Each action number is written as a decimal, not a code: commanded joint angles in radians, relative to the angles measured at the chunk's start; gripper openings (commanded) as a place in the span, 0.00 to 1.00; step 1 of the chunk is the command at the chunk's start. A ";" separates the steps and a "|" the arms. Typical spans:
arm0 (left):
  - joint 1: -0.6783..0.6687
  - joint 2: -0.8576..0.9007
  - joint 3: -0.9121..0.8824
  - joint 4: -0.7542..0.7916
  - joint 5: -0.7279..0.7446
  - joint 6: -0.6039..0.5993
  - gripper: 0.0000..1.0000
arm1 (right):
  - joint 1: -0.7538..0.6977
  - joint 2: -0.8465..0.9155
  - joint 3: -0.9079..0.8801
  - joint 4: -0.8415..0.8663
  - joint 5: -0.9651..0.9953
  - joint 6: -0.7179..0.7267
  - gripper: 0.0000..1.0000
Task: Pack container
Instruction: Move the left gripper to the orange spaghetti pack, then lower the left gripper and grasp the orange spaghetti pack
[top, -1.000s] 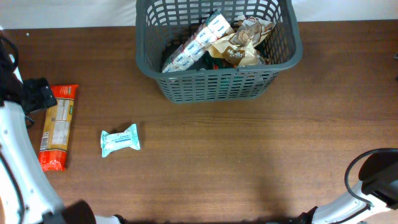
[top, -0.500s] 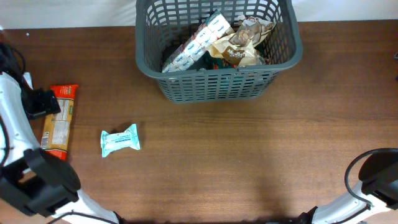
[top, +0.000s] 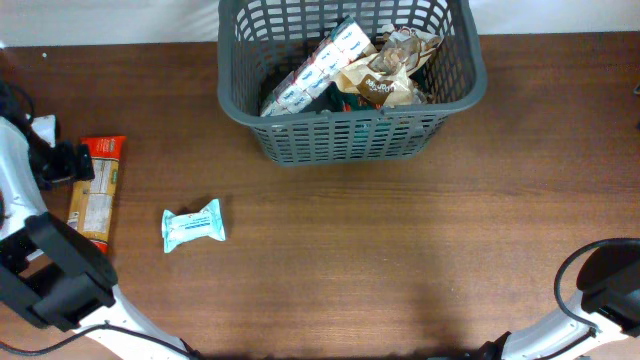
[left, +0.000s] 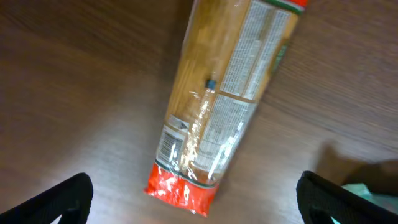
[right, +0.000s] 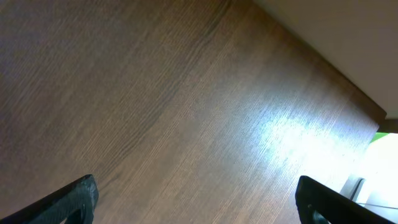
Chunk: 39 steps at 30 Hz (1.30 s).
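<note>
Left wrist view: left pincer (left: 196, 199) spread wide above pasta packet (left: 230, 106). Only overhead shows container (top: 350, 140) at far bench (top: 400, 260) edge. Right pincer (right: 196, 199) wide too, over bench.

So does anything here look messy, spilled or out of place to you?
Nothing is spilled or damaged. The packets in the grey basket lie jumbled at angles, a crumpled brown bag on top. Two things are outside it on the table: a long orange packet at the left edge and a small teal packet nearby.
</note>
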 joint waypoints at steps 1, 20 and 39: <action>0.032 0.056 0.000 0.011 0.065 0.024 0.99 | -0.002 -0.013 -0.002 0.003 0.002 0.009 0.99; 0.034 0.237 0.000 0.105 0.156 0.129 0.99 | -0.002 -0.012 -0.002 0.003 0.002 0.009 0.99; 0.034 0.350 -0.001 0.125 0.156 0.128 0.75 | -0.002 -0.013 -0.002 0.002 0.002 0.009 0.99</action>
